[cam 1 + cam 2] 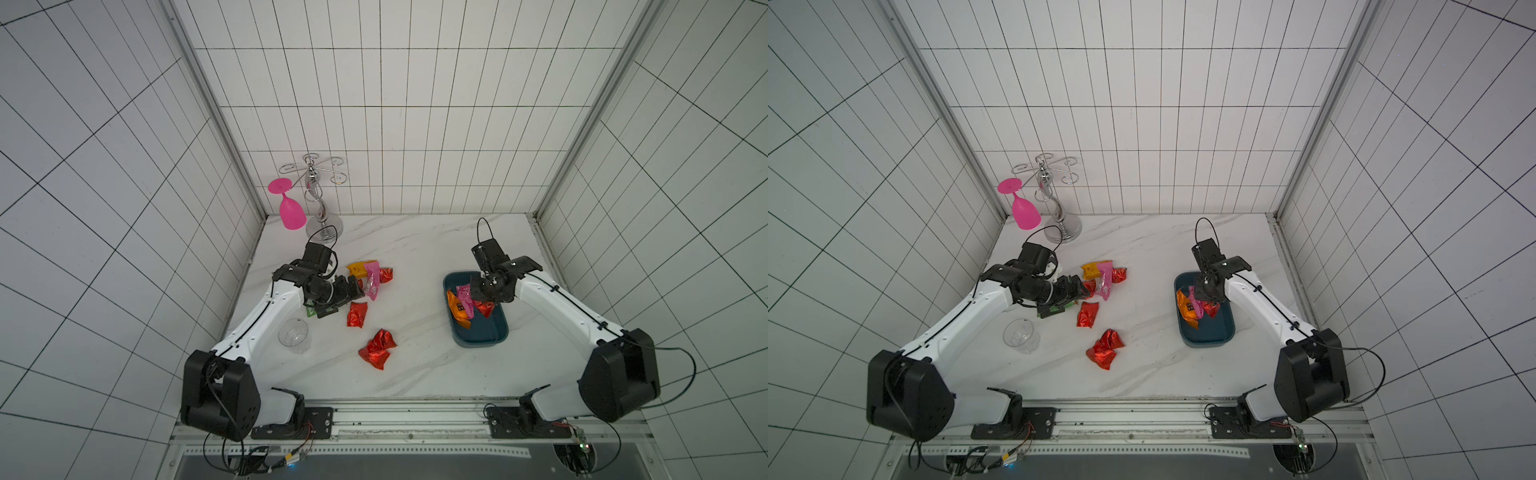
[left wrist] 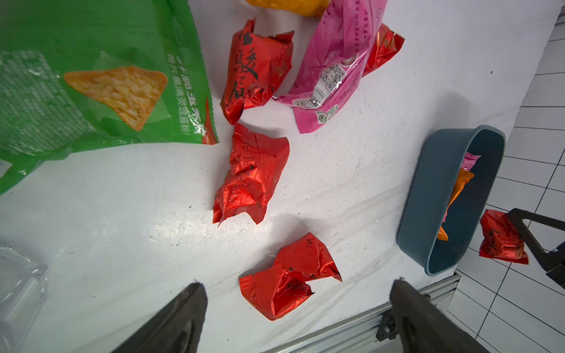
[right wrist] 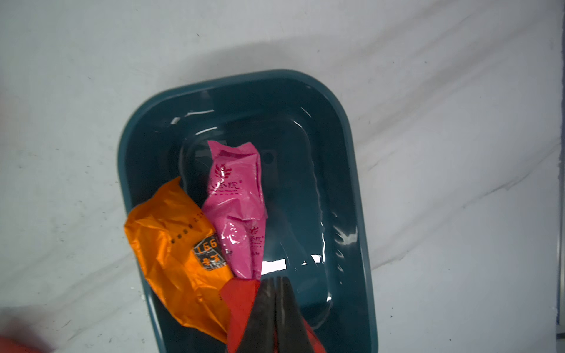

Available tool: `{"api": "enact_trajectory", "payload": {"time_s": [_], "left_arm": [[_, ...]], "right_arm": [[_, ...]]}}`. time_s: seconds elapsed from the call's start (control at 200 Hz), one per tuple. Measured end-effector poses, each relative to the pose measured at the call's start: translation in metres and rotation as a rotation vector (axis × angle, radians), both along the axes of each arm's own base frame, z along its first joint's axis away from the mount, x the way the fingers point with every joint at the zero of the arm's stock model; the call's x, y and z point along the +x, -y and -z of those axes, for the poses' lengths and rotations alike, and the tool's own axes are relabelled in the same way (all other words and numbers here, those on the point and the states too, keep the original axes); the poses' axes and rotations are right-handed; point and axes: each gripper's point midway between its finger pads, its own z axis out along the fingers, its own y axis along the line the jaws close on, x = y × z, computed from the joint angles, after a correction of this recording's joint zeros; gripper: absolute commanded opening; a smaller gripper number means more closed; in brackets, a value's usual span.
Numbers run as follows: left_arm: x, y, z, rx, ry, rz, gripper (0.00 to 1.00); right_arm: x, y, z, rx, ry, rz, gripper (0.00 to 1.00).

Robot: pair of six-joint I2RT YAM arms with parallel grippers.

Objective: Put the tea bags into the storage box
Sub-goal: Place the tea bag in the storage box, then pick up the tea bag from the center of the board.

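The teal storage box [image 1: 478, 337] [image 1: 1208, 334] [image 3: 305, 122] stands at the right, with an orange tea bag [image 3: 171, 244] and a pink one [image 3: 235, 195] inside. Just above it my right gripper [image 3: 276, 279] [image 1: 483, 301] is shut on a red tea bag [image 3: 240, 305] [image 2: 501, 241]. On the left, my left gripper [image 2: 299, 281] [image 1: 353, 289] hovers open over loose tea bags: a single red one [image 1: 357, 313] [image 2: 250, 174], two red ones together [image 1: 377, 349] [image 2: 290, 275], plus orange [image 1: 357, 268], pink [image 1: 372, 283] and red [image 1: 385, 274] packets behind.
A green snack bag [image 2: 91, 76] lies under the left wrist. A clear cup [image 1: 294, 334] stands beside the left arm. A pink glass [image 1: 291, 210] hangs from a metal rack [image 1: 318, 195] at the back left. A metal rail [image 1: 407, 415] runs along the table's front edge.
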Motion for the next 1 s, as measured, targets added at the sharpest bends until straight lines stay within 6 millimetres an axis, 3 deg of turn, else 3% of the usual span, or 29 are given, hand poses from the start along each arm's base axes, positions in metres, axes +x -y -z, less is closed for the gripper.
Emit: {"api": "enact_trajectory", "payload": {"time_s": [0.21,0.365,0.485,0.625,0.725,0.845,0.999], "left_arm": [[-0.01,-0.008,-0.008,0.013,0.037,-0.036,0.97],[-0.022,-0.014,-0.008,0.02,0.04,-0.066,0.97],[-0.026,-0.017,-0.007,0.022,0.033,-0.086,0.97],[-0.025,-0.018,-0.009,0.026,0.039,-0.099,0.97],[-0.025,-0.019,-0.008,0.026,0.036,-0.111,0.97],[-0.023,-0.02,-0.009,0.02,0.036,-0.13,0.97],[-0.017,-0.028,-0.009,0.009,0.034,-0.175,0.97]], "right_arm": [[0.018,0.014,0.023,-0.048,-0.02,0.017,0.07],[0.033,0.011,0.039,-0.083,-0.061,-0.017,0.31],[0.041,0.004,0.035,-0.062,-0.042,-0.038,0.48],[0.036,-0.009,0.017,0.008,-0.011,-0.075,0.51],[0.026,-0.033,-0.009,0.085,0.042,-0.143,0.51],[-0.006,-0.084,-0.034,0.175,0.078,-0.305,0.56],[-0.054,-0.144,-0.032,0.259,0.012,-0.504,0.63]]}}
